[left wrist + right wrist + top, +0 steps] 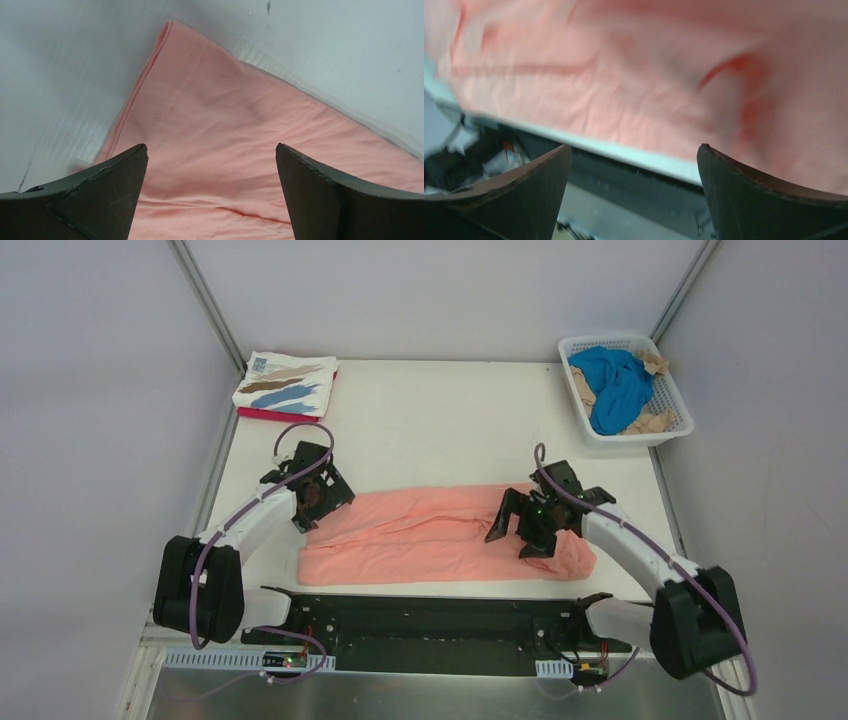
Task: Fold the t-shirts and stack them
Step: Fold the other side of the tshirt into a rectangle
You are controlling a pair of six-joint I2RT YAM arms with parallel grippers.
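Salmon-pink t-shirt (430, 540): folded to a long band, flat across the near middle of the table (440, 430); left claw (320, 495) spread wide over its left end, right claw (520, 528) spread wide over its right end, nothing held in either. White t-shirt with brown and blue brushstrokes (287, 383): folded, on top of a magenta t-shirt (272, 415), far left corner. Bright blue t-shirt (615, 380) and tan t-shirt (655, 423): crumpled together in the white basket (628, 440), far right corner.
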